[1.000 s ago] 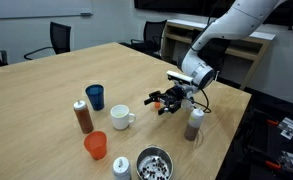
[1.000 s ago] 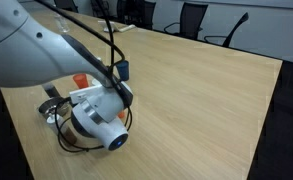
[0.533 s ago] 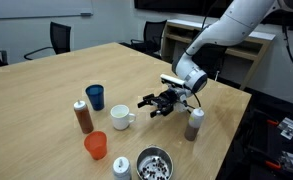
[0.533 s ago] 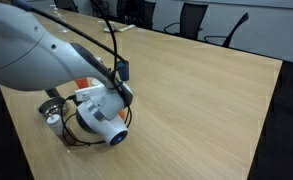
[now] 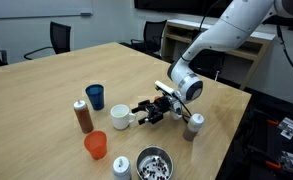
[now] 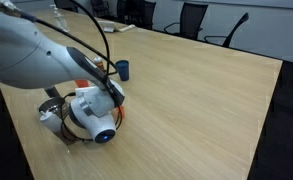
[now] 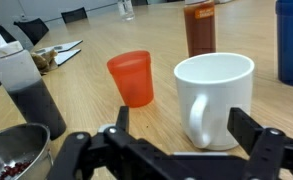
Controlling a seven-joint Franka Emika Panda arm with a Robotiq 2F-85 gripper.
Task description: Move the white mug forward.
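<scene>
While the white mug (image 7: 226, 80) is standing upright, handle twd. wrist cam, the gripper (image 7: 179, 125) is gaping wide nearby.

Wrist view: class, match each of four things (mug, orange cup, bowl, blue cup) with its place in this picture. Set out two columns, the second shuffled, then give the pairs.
Things
1 mug
2 orange cup
3 bowl
4 blue cup

Places
A bottom left corner
B top right edge, cut off
C just left of the mug
D right of centre, largest in view

Pairs: 1-D, 2-C, 3-A, 4-B
</scene>
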